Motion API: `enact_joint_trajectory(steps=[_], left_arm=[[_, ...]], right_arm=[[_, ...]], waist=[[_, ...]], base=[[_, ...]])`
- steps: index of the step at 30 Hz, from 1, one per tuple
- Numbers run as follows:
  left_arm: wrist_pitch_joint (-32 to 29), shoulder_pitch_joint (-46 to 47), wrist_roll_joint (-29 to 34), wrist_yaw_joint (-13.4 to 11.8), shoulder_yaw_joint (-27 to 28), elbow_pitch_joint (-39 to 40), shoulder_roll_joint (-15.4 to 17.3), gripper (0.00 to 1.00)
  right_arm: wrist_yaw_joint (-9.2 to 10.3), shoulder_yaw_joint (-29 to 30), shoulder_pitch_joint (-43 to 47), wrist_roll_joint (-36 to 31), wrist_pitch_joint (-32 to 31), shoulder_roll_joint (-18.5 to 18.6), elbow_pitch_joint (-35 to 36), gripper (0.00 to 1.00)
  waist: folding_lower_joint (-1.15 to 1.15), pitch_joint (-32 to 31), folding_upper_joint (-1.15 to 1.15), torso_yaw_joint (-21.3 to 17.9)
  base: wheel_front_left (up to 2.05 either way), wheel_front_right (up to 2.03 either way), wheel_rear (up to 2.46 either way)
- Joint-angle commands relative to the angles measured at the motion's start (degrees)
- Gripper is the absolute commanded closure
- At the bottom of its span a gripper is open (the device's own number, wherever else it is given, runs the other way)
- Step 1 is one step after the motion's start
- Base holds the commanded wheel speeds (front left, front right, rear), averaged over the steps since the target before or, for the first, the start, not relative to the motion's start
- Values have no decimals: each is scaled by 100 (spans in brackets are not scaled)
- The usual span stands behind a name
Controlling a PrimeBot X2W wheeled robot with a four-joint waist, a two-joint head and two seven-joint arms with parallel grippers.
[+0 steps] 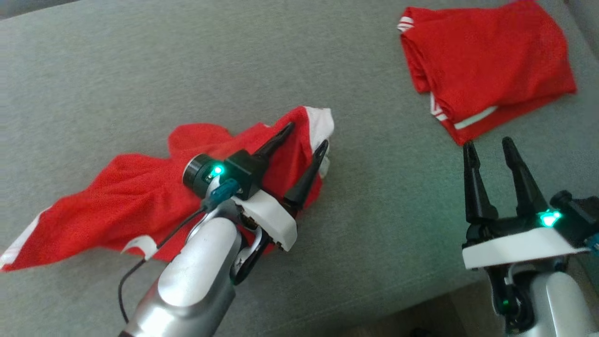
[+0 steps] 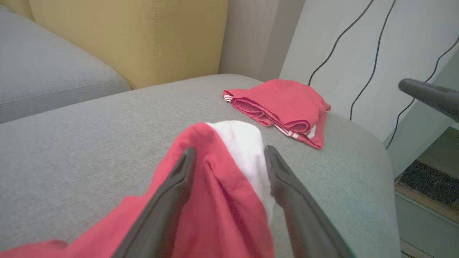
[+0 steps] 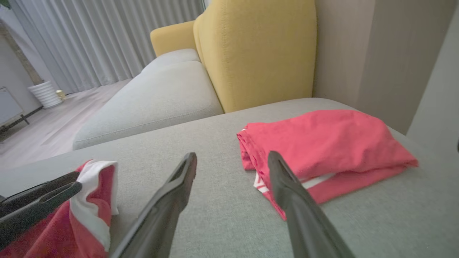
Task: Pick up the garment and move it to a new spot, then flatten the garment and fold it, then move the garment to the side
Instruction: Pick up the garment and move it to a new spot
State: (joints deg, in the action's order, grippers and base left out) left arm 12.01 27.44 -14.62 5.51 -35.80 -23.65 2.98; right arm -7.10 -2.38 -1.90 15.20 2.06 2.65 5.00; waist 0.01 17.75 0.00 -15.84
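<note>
Straddling crumpled red garment (image 1: 140, 201) with my left end effector (image 1: 308, 133), wide open.
Unflattened, unfolded; right end effector (image 1: 488, 142) open, empty.

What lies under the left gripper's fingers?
Under the left gripper lies the crumpled red garment, its white edge bunched up between the open fingers. It rests on the grey cushion; the part of the cushion below the cloth is covered.

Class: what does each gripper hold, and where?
Nothing held. Left gripper: jaws open around the white-trimmed end of the crumpled garment. Right gripper: open, empty.
</note>
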Motion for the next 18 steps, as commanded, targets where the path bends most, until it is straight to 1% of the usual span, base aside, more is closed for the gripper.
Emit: enact_joint_trajectory(steps=[1,4,7,12,15,18], left_arm=[[112,146,47,-52,171,239,49,0],[222,-42,39,-152,273,474,129,0],[275,-276,8,-356,513,836,235,0],[295,-662,-60,-743,1118,1469,441,0],[296,-895,-76,-900,1493,1747,563,0],[297,-1151,-97,-1001,1803,1877,672,0]], right_arm=[[-39,-122,-193,-20,62,23,160,0],[-39,-119,-213,-74,50,23,127,0],[-39,-111,-208,-145,3,23,126,0],[-39,-113,-183,-250,-103,23,159,0],[-39,-154,-169,-321,-167,23,169,0],[-39,-187,-142,-357,-224,23,163,0]], waist=[[-1,-112,0,185],[-1,-267,0,407],[-1,-436,0,647],[-1,-655,0,1021],[-1,-772,0,1210],[-1,-895,0,1362]], base=[[0,0,0],[0,0,0],[0,0,0],[0,0,0],[0,0,0],[0,0,0]])
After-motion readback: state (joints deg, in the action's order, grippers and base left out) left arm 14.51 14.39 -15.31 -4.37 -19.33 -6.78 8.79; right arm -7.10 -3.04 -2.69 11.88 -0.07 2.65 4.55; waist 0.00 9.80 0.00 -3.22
